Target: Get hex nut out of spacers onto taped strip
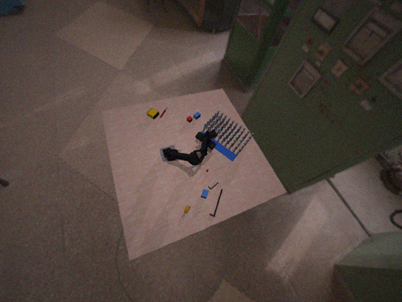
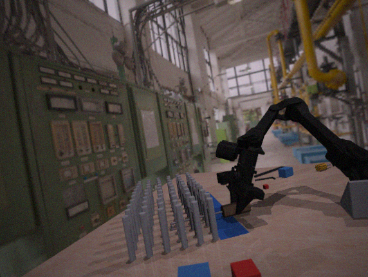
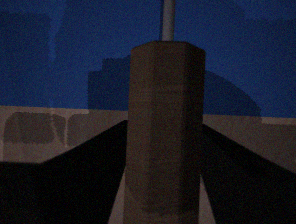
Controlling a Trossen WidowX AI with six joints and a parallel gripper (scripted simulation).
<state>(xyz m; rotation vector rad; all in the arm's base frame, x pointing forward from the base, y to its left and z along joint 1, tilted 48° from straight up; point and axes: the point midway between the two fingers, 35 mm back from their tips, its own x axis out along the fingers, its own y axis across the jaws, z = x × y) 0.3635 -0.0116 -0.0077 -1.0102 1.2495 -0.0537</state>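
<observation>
My gripper (image 2: 239, 210) (image 3: 162, 129) is shut on the brown handle (image 2: 229, 209) (image 3: 167, 85) of a tool, low over the blue taped strip (image 1: 227, 152) (image 2: 233, 229) (image 3: 35, 60) and its near edge. The tool's thin grey rod (image 3: 168, 20) points forward, toward the standing grey spacers (image 2: 163, 229). In the exterior view, thin metal pieces show low between the spacers; I cannot tell the tool's end from the nut there. I cannot make out the nut in any view. The spacers in view stand upright. The arm hides part of the strip in the top view.
A long black hooked rod (image 1: 218, 203), a short one (image 1: 213, 186), a blue block (image 1: 204, 193), a small red cube (image 1: 207, 170) and a yellow-handled tool (image 1: 187, 209) lie to one side. Red (image 1: 189, 119) (image 2: 245, 268) and blue (image 1: 197, 116) (image 2: 193, 270) blocks lie beside the field.
</observation>
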